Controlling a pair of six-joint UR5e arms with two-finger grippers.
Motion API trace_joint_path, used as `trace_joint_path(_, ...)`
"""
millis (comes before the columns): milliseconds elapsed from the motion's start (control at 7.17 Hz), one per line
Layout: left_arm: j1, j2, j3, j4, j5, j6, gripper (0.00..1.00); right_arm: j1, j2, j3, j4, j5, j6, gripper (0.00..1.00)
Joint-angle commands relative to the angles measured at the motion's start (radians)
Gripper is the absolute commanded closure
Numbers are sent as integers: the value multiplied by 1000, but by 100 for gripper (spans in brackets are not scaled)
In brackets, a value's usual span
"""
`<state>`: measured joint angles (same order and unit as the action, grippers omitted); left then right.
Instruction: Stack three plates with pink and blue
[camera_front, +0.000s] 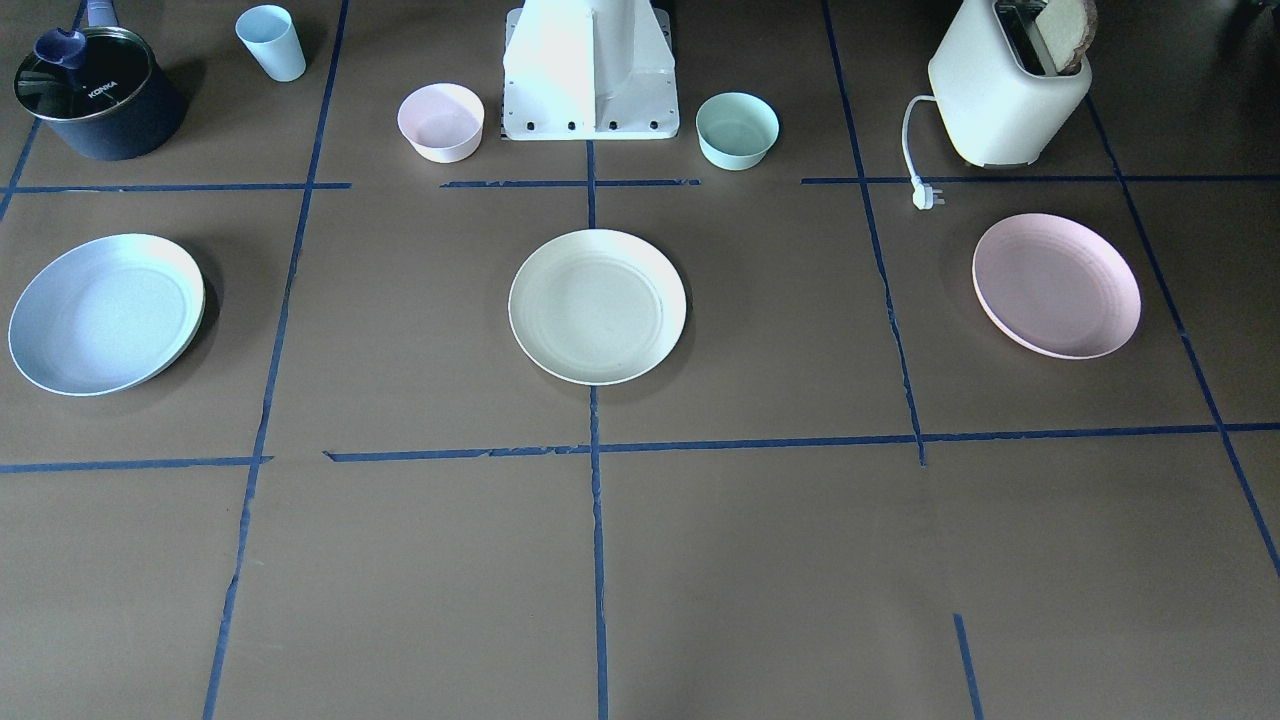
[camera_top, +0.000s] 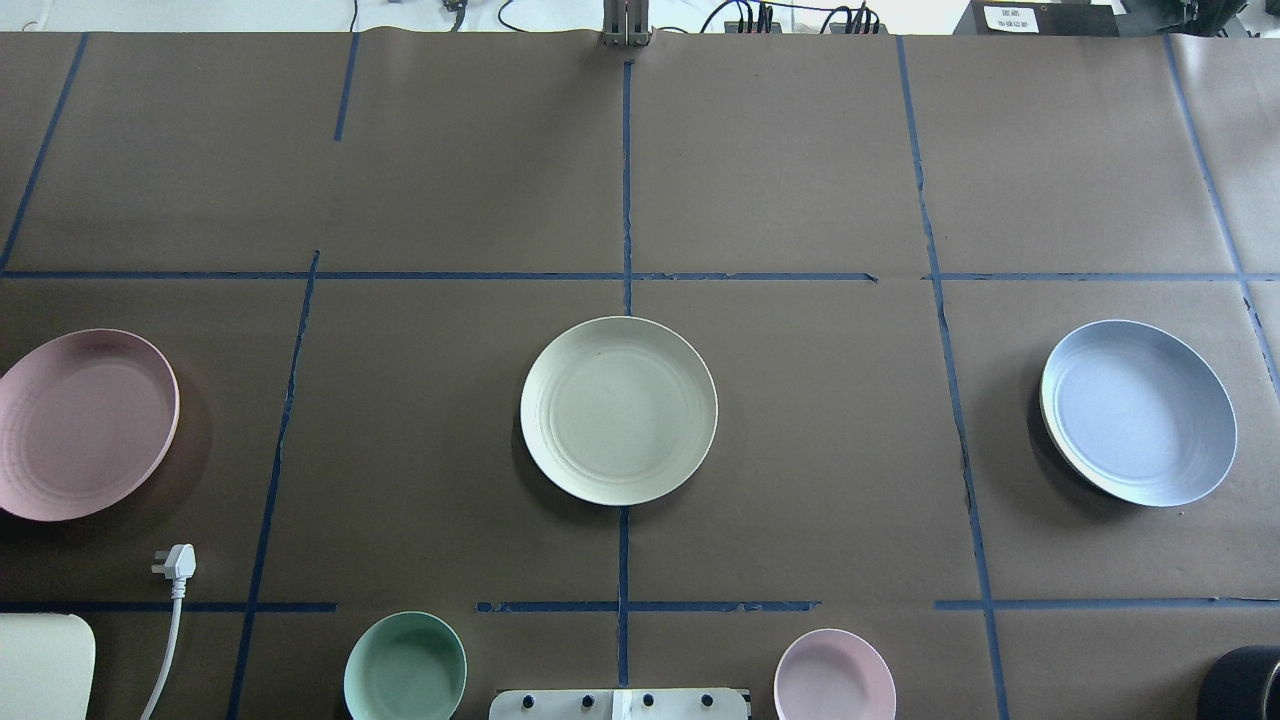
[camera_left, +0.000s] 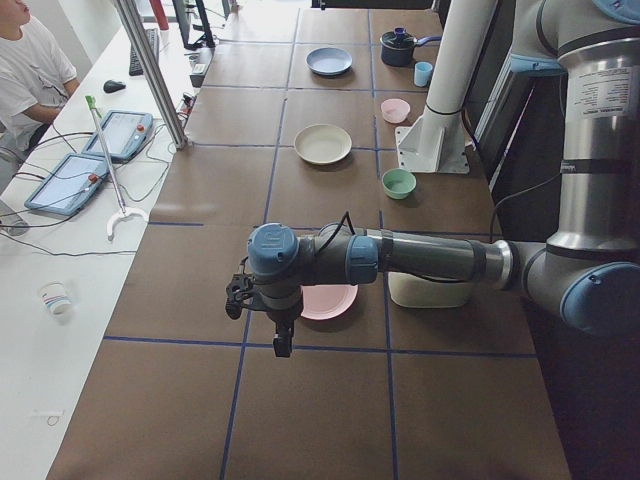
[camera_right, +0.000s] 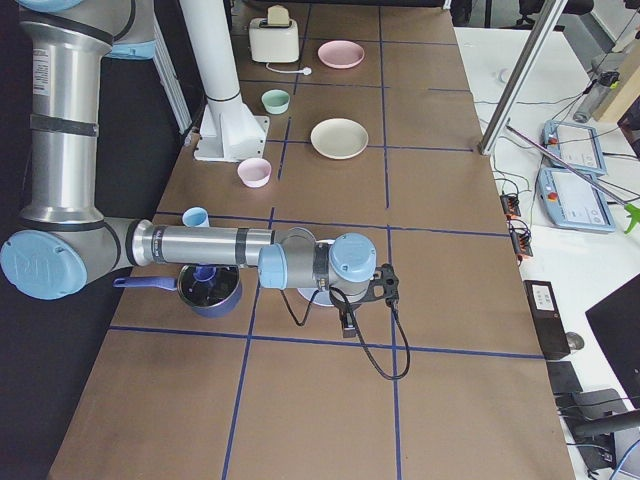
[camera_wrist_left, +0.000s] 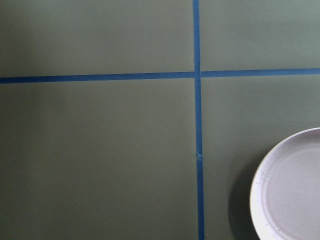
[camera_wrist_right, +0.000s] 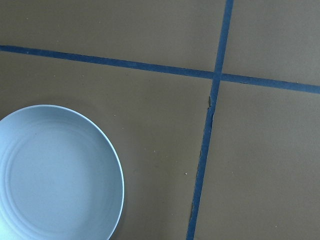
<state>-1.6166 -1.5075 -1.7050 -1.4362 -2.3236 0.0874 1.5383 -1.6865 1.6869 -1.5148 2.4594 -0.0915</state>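
A: Where do the three plates lie?

B: Flat on the table (camera_top: 800, 150), well apart, each on its own. In the overhead view the cream plate (camera_top: 618, 410) is central, the pink plate (camera_top: 85, 424) at its nine o'clock, the blue plate (camera_top: 1138, 412) at its three o'clock.

A: And the grippers?

B: The left gripper (camera_left: 283, 345) hangs over the table near the pink plate, the right gripper (camera_right: 347, 325) near the blue plate. Whether either's jaws are spread or pressed together cannot be told.

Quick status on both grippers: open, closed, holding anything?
Left gripper: cannot tell whether it is open or closed, as it shows only in a side view; holding nothing.
Right gripper: cannot tell, for the same reason; holding nothing.
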Motion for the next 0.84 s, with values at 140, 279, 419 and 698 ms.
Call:
trace_joint_path(140,110,27,74,-167,-57,-106,0,-12,4,-1,2,4,4,0)
trace_joint_path(279,169,29,140,-357,-63,-165,0,-36,7,0,14,4,4,0)
trace_joint_path(419,269,26,233,-564,-60,-348,0,-58,7,-4,53,1,7,0)
trace_joint_path(698,410,26,309,-815,-68,-620,0,-58,7,-9,68,6,10,0)
